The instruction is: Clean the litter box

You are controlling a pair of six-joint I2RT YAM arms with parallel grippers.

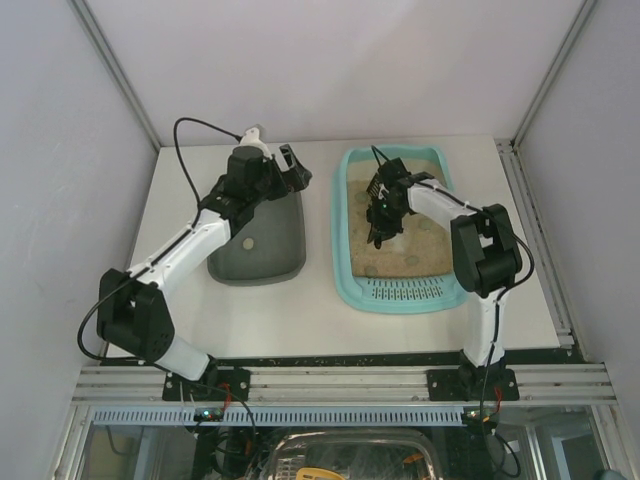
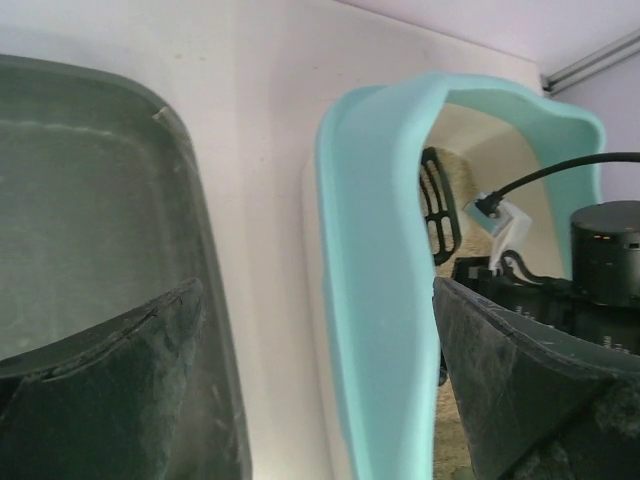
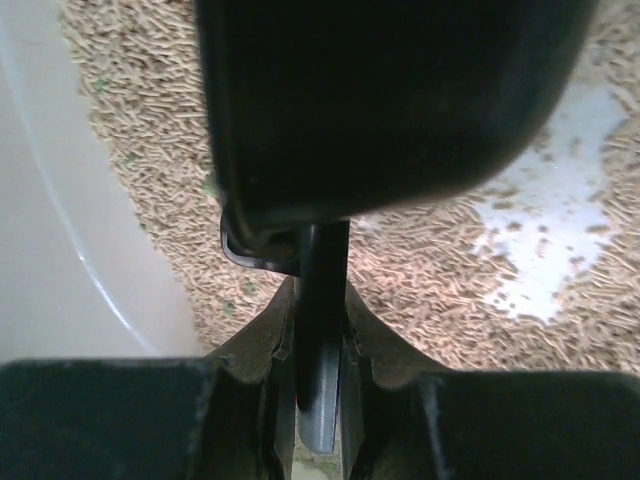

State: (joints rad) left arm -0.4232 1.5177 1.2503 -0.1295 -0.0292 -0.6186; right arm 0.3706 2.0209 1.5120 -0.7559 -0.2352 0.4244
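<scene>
The turquoise litter box (image 1: pixel 340 240) lies on the right half of the table, its slotted grille (image 1: pixel 412 291) at the near end and tan pellet litter (image 1: pixel 425 250) inside. My right gripper (image 1: pixel 381 212) is over the litter at the far left of the box, shut on the handle (image 3: pixel 322 290) of a black slotted scoop (image 3: pixel 380 100). In the right wrist view (image 3: pixel 320 335) the litter (image 3: pixel 150 150) has a bare pale patch (image 3: pixel 560 230). My left gripper (image 1: pixel 292 170) is open and empty, its fingers high above the table.
A dark grey-green plain tray (image 1: pixel 265 250) lies left of the litter box, with one small pale lump (image 1: pixel 247 243) in it; it also shows in the left wrist view (image 2: pixel 90 230). A strip of white table (image 2: pixel 265 250) separates the two trays. Walls enclose three sides.
</scene>
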